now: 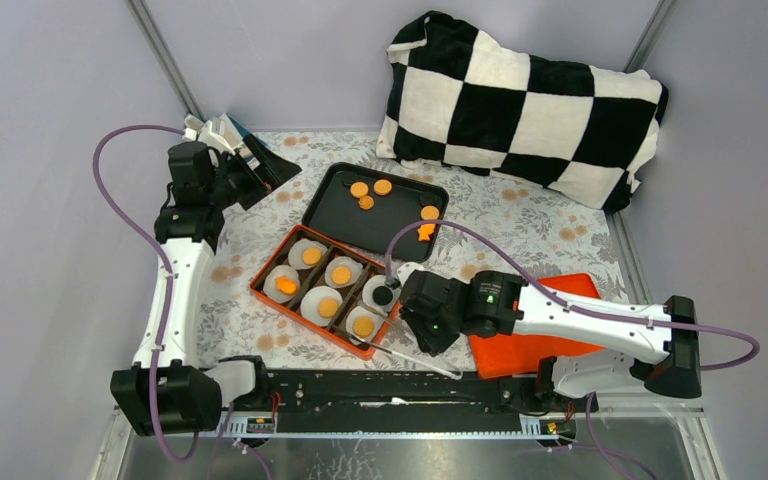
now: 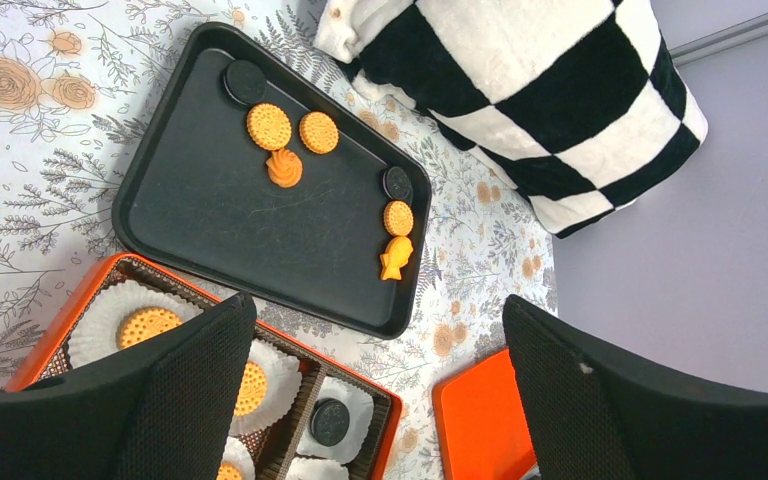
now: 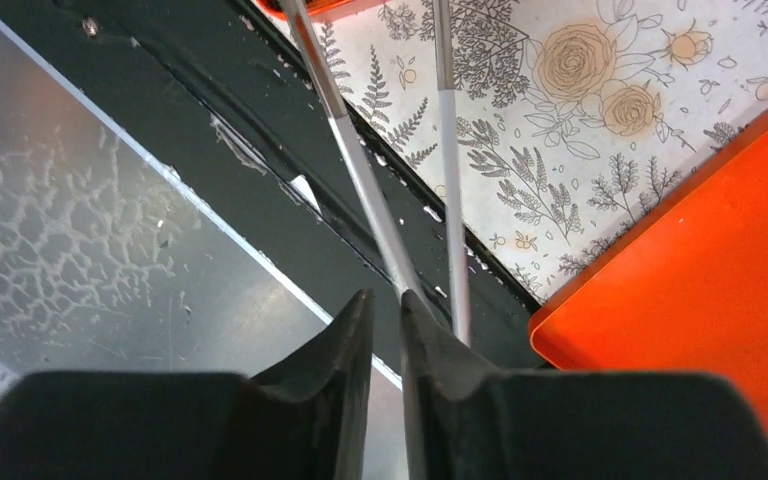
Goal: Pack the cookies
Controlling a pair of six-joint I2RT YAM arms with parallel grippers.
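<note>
Several orange cookies (image 1: 366,202) and a fish-shaped one (image 1: 426,232) lie on the black tray (image 1: 340,215). In the left wrist view the round cookies (image 2: 268,126) and the fish (image 2: 396,258) show beside two dark discs (image 2: 245,82). The orange box (image 1: 265,300) holds cookies (image 1: 328,306) in white liners, plus one dark disc (image 1: 384,296). My left gripper (image 1: 260,165) (image 2: 375,320) hangs open and empty, high over the table's back left. By the box's near right corner, my right gripper (image 1: 422,340) (image 3: 387,300) is nearly shut over metal tongs (image 3: 360,170), neither arm in the narrow gap.
An orange lid (image 1: 535,345) lies flat to the right of the box, under my right arm. A black-and-white checked pillow (image 1: 525,105) fills the back right. The black base rail (image 1: 380,390) runs along the near edge of the flowered cloth.
</note>
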